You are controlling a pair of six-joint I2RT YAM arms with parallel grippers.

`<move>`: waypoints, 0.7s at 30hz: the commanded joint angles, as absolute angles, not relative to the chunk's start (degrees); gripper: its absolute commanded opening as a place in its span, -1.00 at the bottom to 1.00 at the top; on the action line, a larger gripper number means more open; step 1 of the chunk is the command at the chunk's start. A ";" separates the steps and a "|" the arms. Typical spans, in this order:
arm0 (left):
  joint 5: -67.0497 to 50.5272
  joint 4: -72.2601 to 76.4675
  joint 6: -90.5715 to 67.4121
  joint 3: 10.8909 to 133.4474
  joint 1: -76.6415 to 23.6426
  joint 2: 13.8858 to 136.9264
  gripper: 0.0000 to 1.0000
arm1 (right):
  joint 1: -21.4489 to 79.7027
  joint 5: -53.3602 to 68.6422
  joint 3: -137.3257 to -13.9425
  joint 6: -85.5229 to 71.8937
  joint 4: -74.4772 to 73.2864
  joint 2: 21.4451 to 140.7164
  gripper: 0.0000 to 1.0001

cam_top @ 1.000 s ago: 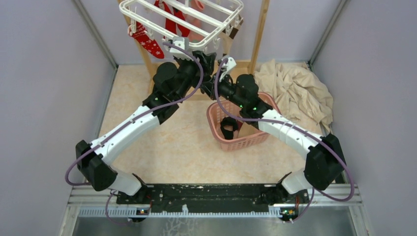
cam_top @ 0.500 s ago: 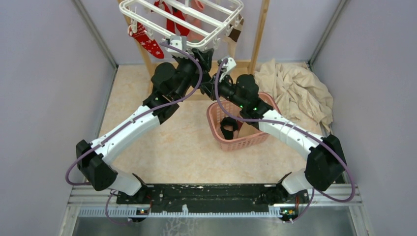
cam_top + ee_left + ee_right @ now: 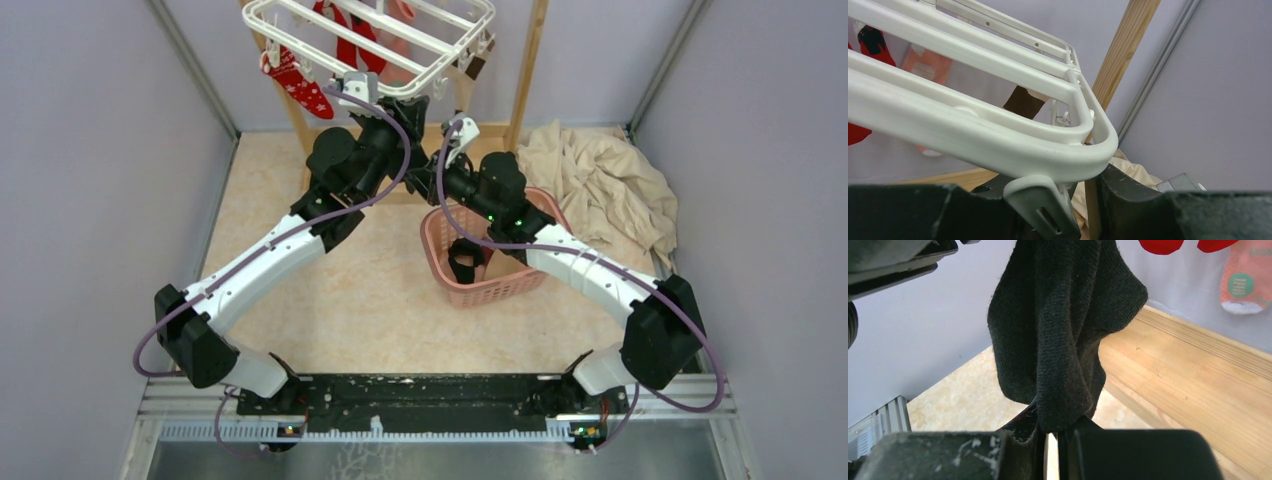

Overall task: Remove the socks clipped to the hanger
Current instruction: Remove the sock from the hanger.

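Note:
The white hanger (image 3: 370,40) hangs at the back, with a red patterned sock (image 3: 300,85), a pink sock (image 3: 1248,280) and a brown sock (image 3: 478,68) clipped to it. My left gripper (image 3: 408,108) is raised at the hanger's near corner (image 3: 1088,150). Its jaws stand open on either side of a white clip (image 3: 1043,210). My right gripper (image 3: 430,160) sits just below. In the right wrist view it (image 3: 1053,427) is shut on the lower end of a hanging black sock (image 3: 1063,325).
A pink lattice basket (image 3: 440,265) with a black sock (image 3: 463,262) in it stands under my right arm. A beige cloth (image 3: 600,180) lies at the right. Wooden posts (image 3: 525,70) and a wooden base bar (image 3: 1198,365) stand behind the hanger.
My left gripper has stayed at the hanger's near corner. My right gripper has stayed about where it was.

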State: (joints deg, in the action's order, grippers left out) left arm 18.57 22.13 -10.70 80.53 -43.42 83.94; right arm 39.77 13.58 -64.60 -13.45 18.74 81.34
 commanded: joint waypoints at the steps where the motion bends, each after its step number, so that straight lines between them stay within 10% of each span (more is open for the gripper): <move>1: 19.01 24.26 -10.81 81.44 -43.68 83.50 -0.23 | 41.03 14.15 -64.55 -12.57 18.27 79.23 -1.00; 9: 18.79 23.40 -10.55 82.21 -43.68 83.77 -0.74 | 41.13 14.24 -64.08 -12.74 18.80 79.23 -1.00; 21: 19.60 22.87 -9.64 79.82 -43.68 81.15 -0.74 | 41.13 11.71 -62.39 -10.22 12.80 73.88 -1.00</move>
